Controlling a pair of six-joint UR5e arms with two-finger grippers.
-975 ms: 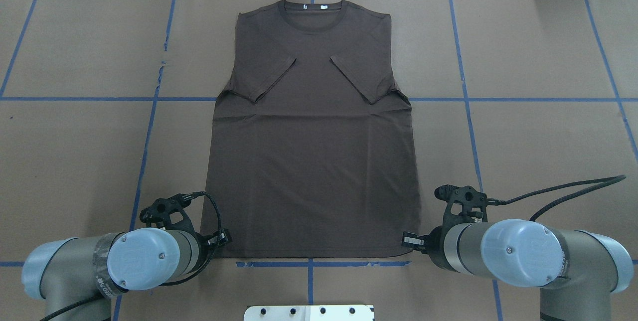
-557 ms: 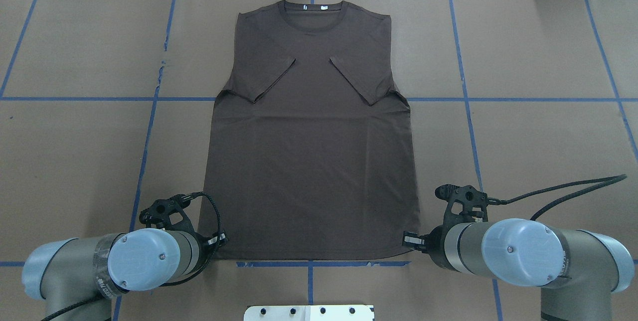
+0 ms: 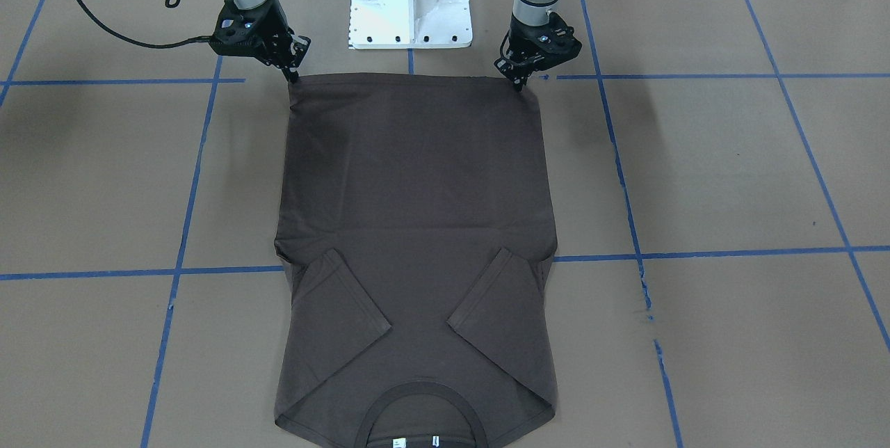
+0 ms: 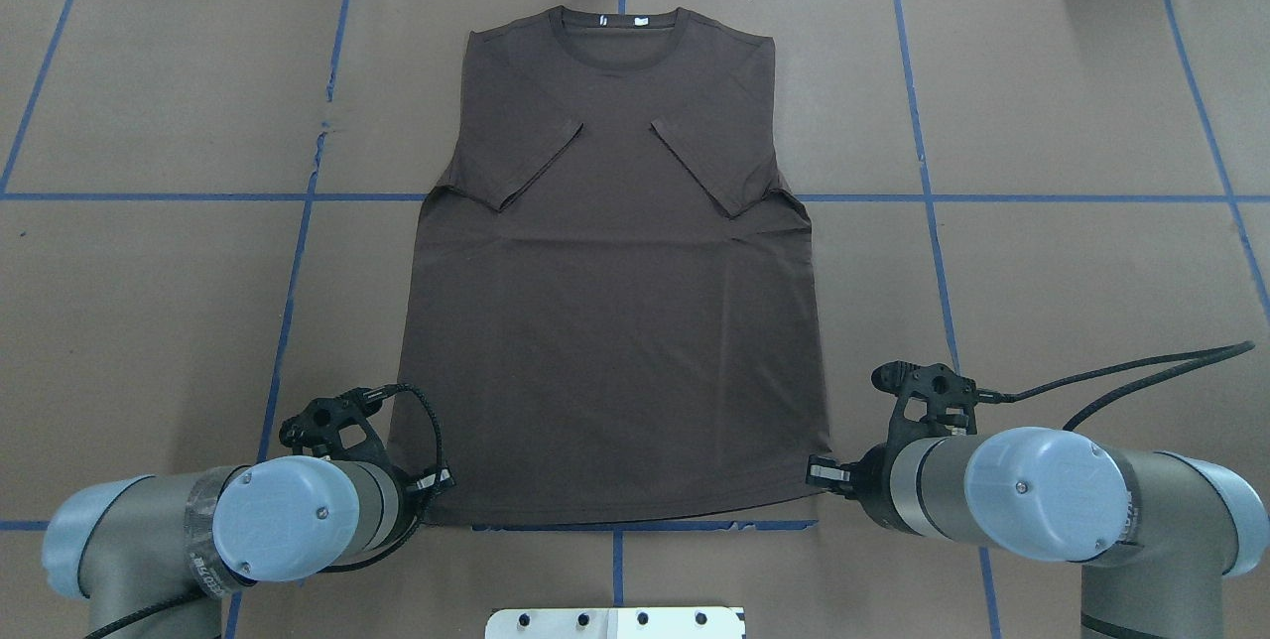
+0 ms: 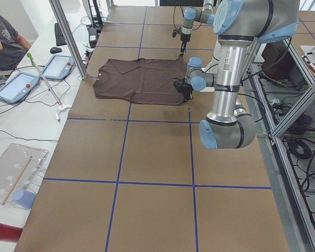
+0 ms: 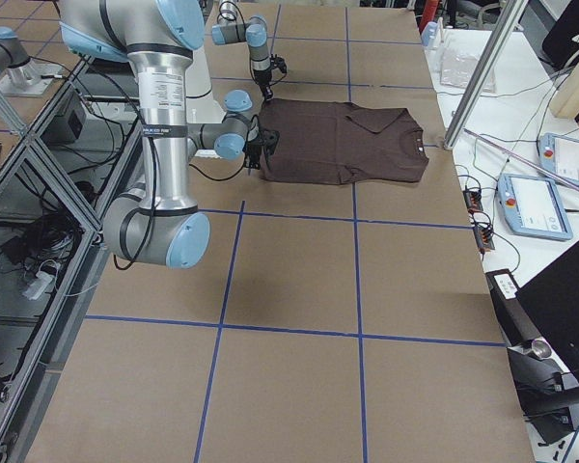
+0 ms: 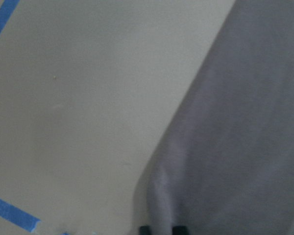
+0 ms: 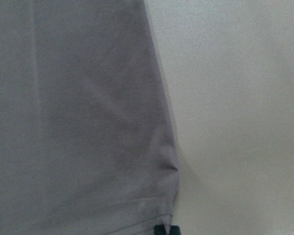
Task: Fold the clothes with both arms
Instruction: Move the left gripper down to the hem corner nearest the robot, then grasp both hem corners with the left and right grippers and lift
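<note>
Brown-papered table (image 4: 149, 272), dark T-shirt (image 4: 610, 321) flat mid-table with sleeves tucked in, right gripper (image 3: 291, 77) clamped on a hem corner and left gripper closing on the other, and the shirt has just shifted a bit toward the robot, so the hem-to-collar fold looks about to start.

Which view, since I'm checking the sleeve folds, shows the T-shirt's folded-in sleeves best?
Exterior front-facing: both sleeves lie nearest, large, edges crisp. Overhead shows them whole but smaller; side views, tiny and foreshortened; wrist cameras show only hem corners.
</note>
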